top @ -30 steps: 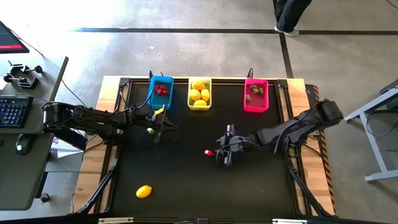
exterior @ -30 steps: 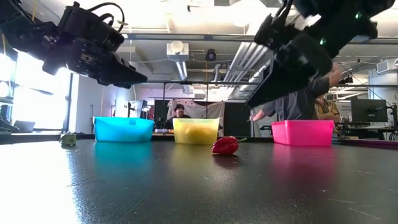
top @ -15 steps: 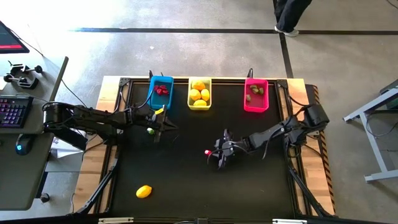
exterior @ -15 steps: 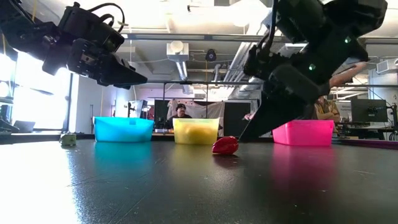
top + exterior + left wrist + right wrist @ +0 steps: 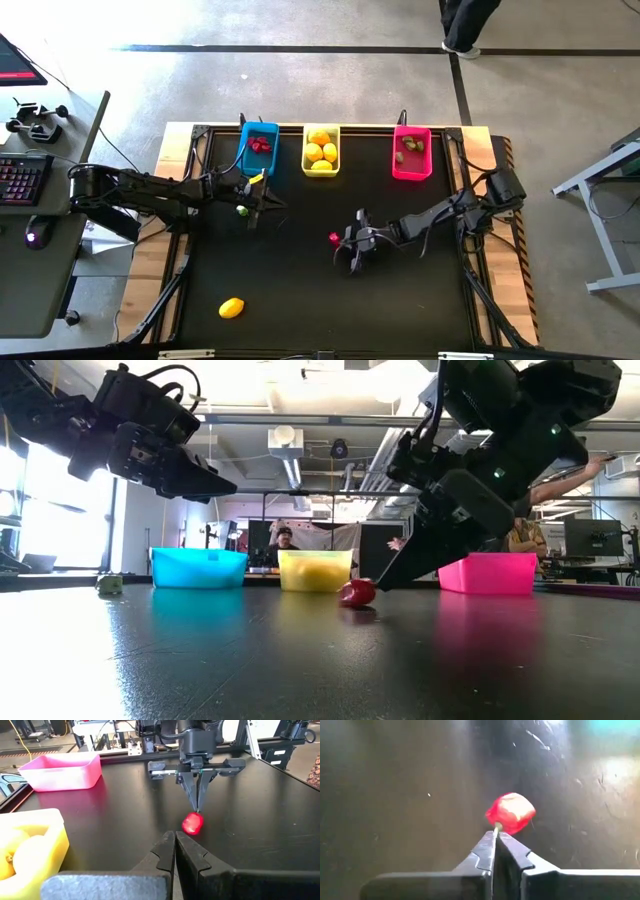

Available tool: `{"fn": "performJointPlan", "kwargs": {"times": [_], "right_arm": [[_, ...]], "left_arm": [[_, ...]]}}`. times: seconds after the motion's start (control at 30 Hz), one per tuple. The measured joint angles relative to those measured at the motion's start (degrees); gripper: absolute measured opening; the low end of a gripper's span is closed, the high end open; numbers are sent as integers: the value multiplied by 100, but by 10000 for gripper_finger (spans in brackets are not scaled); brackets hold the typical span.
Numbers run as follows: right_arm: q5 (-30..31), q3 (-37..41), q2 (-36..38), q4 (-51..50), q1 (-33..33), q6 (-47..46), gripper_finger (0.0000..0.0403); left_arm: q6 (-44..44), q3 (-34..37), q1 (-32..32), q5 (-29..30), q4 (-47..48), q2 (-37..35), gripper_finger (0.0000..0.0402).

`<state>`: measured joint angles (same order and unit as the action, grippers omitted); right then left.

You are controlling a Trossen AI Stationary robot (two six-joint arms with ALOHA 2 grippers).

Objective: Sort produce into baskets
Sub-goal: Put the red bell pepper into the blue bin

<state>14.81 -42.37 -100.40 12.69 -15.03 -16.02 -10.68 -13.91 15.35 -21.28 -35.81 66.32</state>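
Right gripper (image 5: 338,246) sat low at mid-table with its two dark fingers pressed together, their tips pinching the thin pale stem of a small red berry-like toy piece (image 5: 510,813); the berry's body lay on the black tabletop (image 5: 300,300) just past the fingertips, on the side toward the left arm. Left gripper (image 5: 268,203) hung above the table just in front of the blue basket, fingers closed flat against each other with nothing between them. Three small rectangular open plastic baskets stood in a row at the far edge: one blue basket (image 5: 259,147), one yellow basket (image 5: 321,149), one magenta-pink basket (image 5: 412,153). The blue one held red bits, count unclear; the yellow one held at least three yellow lemon-shaped fruits; the pink one held a couple of olive-green bits. Loose on the table: one red berry at the right gripper, one small olive-green bit (image 5: 241,210) just beside the left gripper, one yellow lemon-shaped fruit (image 5: 232,307) well apart near the front left. The low view showed people in the room behind the baskets.
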Motion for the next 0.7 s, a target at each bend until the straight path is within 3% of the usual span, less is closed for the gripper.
{"fn": "performJointPlan", "kwargs": {"times": [0.4,0.57,0.7], "right_arm": [[152,-4,57,908,38,324,1],[673,-4,57,1446,41,495,1],[920,-4,59,2097,44,890,0]], "left_arm": [[461,0,-10,66,-1,0,0],[272,-2,-255,104,0,0,9],[-33,-76,-704,760,15,0,38]]}}
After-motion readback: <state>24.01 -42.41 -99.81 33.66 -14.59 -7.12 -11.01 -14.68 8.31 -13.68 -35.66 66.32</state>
